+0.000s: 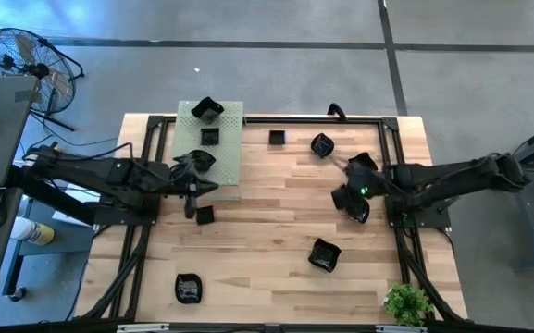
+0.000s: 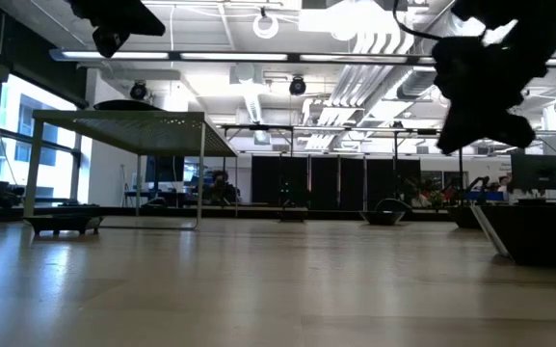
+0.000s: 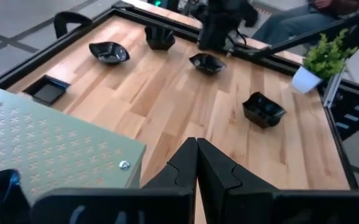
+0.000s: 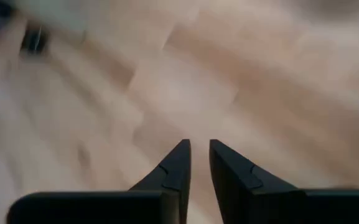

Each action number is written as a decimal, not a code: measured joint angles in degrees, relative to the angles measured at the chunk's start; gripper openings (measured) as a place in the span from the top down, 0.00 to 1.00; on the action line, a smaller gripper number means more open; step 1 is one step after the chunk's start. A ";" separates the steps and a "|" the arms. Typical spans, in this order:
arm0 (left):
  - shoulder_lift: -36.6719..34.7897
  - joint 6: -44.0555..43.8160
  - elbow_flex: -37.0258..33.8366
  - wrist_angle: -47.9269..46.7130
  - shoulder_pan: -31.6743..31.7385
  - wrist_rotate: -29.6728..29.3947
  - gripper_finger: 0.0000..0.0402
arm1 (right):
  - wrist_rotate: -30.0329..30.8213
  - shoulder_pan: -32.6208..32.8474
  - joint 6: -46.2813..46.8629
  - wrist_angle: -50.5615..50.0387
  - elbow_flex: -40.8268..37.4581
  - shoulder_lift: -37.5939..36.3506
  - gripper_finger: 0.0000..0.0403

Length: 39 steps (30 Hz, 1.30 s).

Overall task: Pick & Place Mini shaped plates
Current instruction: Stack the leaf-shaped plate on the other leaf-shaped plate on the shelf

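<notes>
Currently empty-handed: left gripper (image 3: 196, 163) pinched closed at edge of perforated board (image 1: 213, 153), three mini shaped plates (image 1: 207, 110) on board, rest scattered over table (image 1: 276, 231). Right gripper (image 4: 196, 163) barely parted, holding nothing, above bare wood. Risk: descending closed, knocking glossy dishes aside.

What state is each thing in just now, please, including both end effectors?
left end effector: shut, empty, past the board's corner.
right end effector: slightly open, empty, above bare wood.
perforated board: standing on legs, with plates on it.
mini shaped plates: loose on board and table, none gripped.
</notes>
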 joint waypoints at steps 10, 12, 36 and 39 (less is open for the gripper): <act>0.89 0.08 0.00 3.98 0.05 0.05 0.99 | -1.61 -34.13 -7.05 3.55 0.56 4.07 0.81; 0.89 0.09 0.00 4.53 0.05 0.20 0.99 | -4.43 -38.52 -8.33 8.01 0.56 7.26 0.81; 0.89 0.00 0.00 4.64 0.07 0.54 0.99 | -7.94 -43.97 -4.51 31.86 0.54 35.98 0.68; 0.89 -0.02 0.00 4.49 0.10 0.53 0.99 | -7.70 -43.97 -4.86 31.99 0.54 35.95 0.78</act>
